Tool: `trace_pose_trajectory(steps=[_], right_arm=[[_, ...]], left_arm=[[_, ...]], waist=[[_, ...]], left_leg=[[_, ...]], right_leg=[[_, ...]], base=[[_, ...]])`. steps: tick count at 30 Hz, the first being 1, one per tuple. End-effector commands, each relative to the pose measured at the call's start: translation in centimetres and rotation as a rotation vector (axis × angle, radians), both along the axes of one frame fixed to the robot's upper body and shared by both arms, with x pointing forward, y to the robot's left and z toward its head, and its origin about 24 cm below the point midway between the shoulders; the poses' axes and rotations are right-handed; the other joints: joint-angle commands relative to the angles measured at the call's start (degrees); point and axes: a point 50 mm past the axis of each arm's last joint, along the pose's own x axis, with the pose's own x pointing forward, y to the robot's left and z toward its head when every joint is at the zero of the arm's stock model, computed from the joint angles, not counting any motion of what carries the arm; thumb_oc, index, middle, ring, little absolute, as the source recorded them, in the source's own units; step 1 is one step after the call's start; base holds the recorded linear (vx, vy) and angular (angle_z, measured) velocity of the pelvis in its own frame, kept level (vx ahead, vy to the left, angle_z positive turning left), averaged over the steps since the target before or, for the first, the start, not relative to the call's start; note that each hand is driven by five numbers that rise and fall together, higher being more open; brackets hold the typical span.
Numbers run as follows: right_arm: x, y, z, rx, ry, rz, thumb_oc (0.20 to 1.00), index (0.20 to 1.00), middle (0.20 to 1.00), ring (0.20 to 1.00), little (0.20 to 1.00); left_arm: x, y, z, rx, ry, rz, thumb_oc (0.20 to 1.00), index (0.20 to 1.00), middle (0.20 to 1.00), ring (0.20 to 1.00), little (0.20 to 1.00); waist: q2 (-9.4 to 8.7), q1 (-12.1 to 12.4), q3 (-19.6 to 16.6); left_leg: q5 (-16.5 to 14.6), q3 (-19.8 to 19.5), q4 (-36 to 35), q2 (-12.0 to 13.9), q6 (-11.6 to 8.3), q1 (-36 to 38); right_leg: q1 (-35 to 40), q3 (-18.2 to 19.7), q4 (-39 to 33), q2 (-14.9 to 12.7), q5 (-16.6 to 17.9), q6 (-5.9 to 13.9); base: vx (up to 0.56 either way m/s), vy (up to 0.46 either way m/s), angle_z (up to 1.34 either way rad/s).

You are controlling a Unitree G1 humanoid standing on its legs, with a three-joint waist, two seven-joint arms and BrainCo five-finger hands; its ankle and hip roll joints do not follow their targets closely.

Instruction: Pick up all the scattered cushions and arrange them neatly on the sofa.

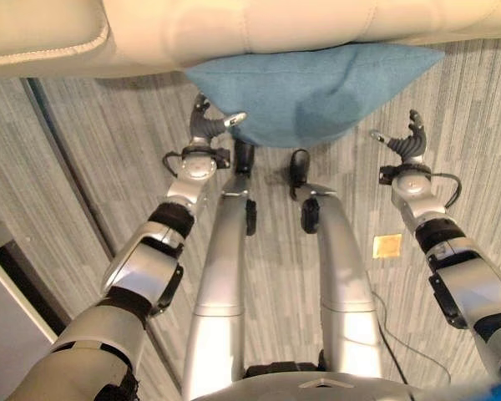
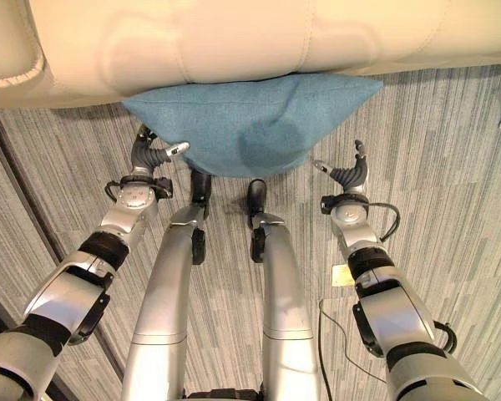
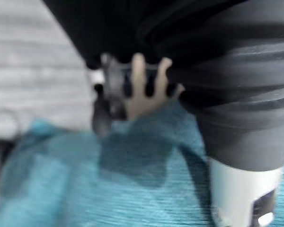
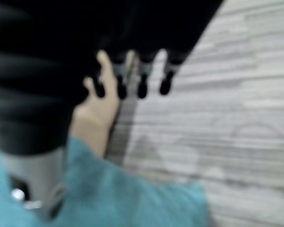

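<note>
Left robot hand (image 1: 207,125): our left robot hand is at the left edge of the cushion; its fingers look loosely bent and the tips touch or nearly touch the fabric, but we cannot tell if they really pinch it.
Blue cushion (image 2: 250,121): the task's thing lies on the carpet floor (image 2: 451,167), with its far edge up against the front of the sofa (image 1: 259,29). It is between our two hands and looks propped against the sofa, not lifted.
Right robot hand (image 1: 407,138): our right robot hand is just beside the right corner of the cushion and apart from it. Its fingers are spread and relaxed, and it holds nothing.
Why the hands stand so: we judge that one hand is placed at each side so that we can press the soft cushion from both ends, because one hand alone would let it fold.
Step in hand: we think the grasp is not yet made.
Next move: the right hand must come to the corner, then both must close and lift the cushion up to the seat.
Risk: the edge against the sofa may drag.
</note>
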Motion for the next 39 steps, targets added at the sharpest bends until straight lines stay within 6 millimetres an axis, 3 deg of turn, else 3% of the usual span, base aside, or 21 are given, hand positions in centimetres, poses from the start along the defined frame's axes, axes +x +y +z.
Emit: trace_pose_trajectory(steps=[1,4,17,20,25,27,28,29,30,31,32,33,39], right_arm=[[-1.3,-0.7,-2.7,0.011,0.036,-0.026,1.0,1.0,1.0,1.0,1.0],[-0.6,-0.5,-0.5,0.027,-0.033,-0.019,1.0,1.0,1.0,1.0,1.0],[1.4,1.0,4.4,0.003,-0.125,0.021,1.0,1.0,1.0,1.0,1.0],[1.9,2.7,5.5,0.046,-0.156,0.09,1.0,1.0,1.0,1.0,1.0],[2.4,7.1,7.3,0.12,-0.198,0.319,1.0,1.0,1.0,1.0,1.0],[2.5,8.9,8.1,0.075,-0.2,0.413,1.0,1.0,1.0,1.0,1.0],[2.5,10.1,9.1,-0.03,-0.202,0.486,1.0,1.0,1.0,1.0,1.0],[2.5,10.1,9.2,-0.031,-0.203,0.486,0.573,0.573,0.573,0.573,0.573],[2.4,10.9,9.8,-0.102,-0.206,0.529,0.492,0.492,0.492,0.492,0.492],[2.4,11.3,10.2,-0.143,-0.21,0.551,0.2,0.2,0.2,0.2,0.2],[2.4,11.3,10.2,-0.144,-0.21,0.551,0.2,0.2,0.2,0.2,0.2],[2.2,12.0,10.8,-0.204,-0.223,0.583,0.2,0.2,0.2,0.2,0.2],[1.6,12.2,12.8,-0.296,-0.303,0.601,0.2,0.2,0.2,0.2,0.2]], left_arm=[[-0.9,0.1,-3.7,-0.073,0.077,0.022,1.0,1.0,1.0,1.0,1.0],[-0.2,-0.4,-1.1,-0.056,0.014,-0.008,1.0,1.0,1.0,1.0,1.0],[0.3,-3.0,2.8,-0.023,-0.107,-0.084,1.0,1.0,1.0,1.0,1.0],[0.3,-3.8,3.1,-0.037,-0.117,-0.107,1.0,1.0,1.0,1.0,1.0],[0.1,-5.7,3.8,-0.056,-0.144,-0.176,1.0,1.0,1.0,1.0,1.0],[0.0,-6.4,4.2,-0.056,-0.159,-0.213,1.0,1.0,1.0,1.0,1.0],[-0.2,-7.0,4.8,-0.035,-0.182,-0.253,1.0,1.0,1.0,1.0,1.0],[-0.1,-7.0,4.8,-0.035,-0.183,-0.253,1.0,1.0,1.0,1.0,1.0],[-0.3,-7.4,5.2,-0.004,-0.197,-0.283,1.0,1.0,1.0,1.0,1.0],[-0.3,-7.6,5.4,0.018,-0.208,-0.296,0.724,0.724,0.724,0.724,0.724],[-0.3,-7.6,5.4,0.018,-0.209,-0.296,0.489,0.489,0.489,0.489,0.489],[-0.5,-7.9,5.9,0.056,-0.23,-0.319,0.2,0.2,0.2,0.2,0.2],[-0.6,-7.5,6.4,0.053,-0.258,-0.33,0.2,0.2,0.2,0.2,0.2]], waist=[[2.62,-1.9,-7.8],[2.79,-2.3,-7.7],[4.08,-0.5,-8.3],[4.47,0.1,-8.1],[4.64,0.8,-8.1],[4.68,1.2,-8.1],[4.62,1.4,-8.2],[4.67,1.3,-8.2],[4.59,1.5,-8.4],[4.58,1.6,-8.5],[4.6,1.5,-8.5],[4.56,1.7,-8.9],[4.14,1.8,-10.8]], left_leg=[[-5.8,-3.3,2.0,-0.5,1.55,-2.7],[-5.7,-3.3,2.5,-0.5,1.43,-4.6],[-5.0,-3.4,3.4,-1.6,1.24,-8.5],[-4.9,-3.5,3.5,-1.7,1.23,-8.7],[-4.3,-3.7,3.5,-1.9,0.93,-8.8],[-4.1,-3.6,3.5,-1.9,0.82,-8.8],[-3.7,-3.8,3.4,-2.0,0.71,-8.8],[-3.7,-3.8,3.4,-2.0,0.71,-8.8],[-3.5,-3.9,3.3,-2.0,0.66,-8.8],[-3.4,-4.0,3.2,-2.0,0.62,-8.8],[-3.4,-4.0,3.2,-2.0,0.61,-8.8],[-3.2,-4.0,3.1,-2.0,0.54,-8.8],[-2.8,-4.6,2.5,-1.8,0.39,-8.8]], right_leg=[[0.0,1.2,-5.5,-0.1,3.6,3.88],[-1.9,1.1,-5.1,-0.1,3.7,4.09],[-5.7,0.2,-3.6,-0.6,3.7,4.4],[-6.2,0.0,-3.3,-0.6,3.8,4.51],[-6.2,-0.2,-2.8,-0.5,3.9,4.36],[-6.3,-0.5,-2.6,-0.6,4.0,4.33],[-6.4,-0.7,-2.5,-0.6,4.2,4.34],[-6.4,-0.8,-2.5,-0.6,4.2,4.34],[-6.4,-0.9,-2.6,-0.7,4.3,4.34],[-6.4,-0.9,-2.6,-0.7,4.4,4.37],[-6.4,-0.9,-2.6,-0.7,4.4,4.37],[-6.3,-1.2,-2.7,-0.7,4.6,4.43],[-5.7,-2.0,-3.7,-0.5,5.1,4.58]], base=[[0.03,-0.026,0.0],[0.01,-0.007,0.0],[0.0,-0.004,0.01],[0.01,0.003,0.06],[0.0,-0.009,0.02],[0.0,-0.005,0.04],[0.0,0.0,0.0],[0.0,0.0,0.0],[0.0,0.0,0.0],[0.0,0.0,0.0],[0.0,0.0,0.0],[0.0,0.0,0.0],[0.0,0.001,0.02]])
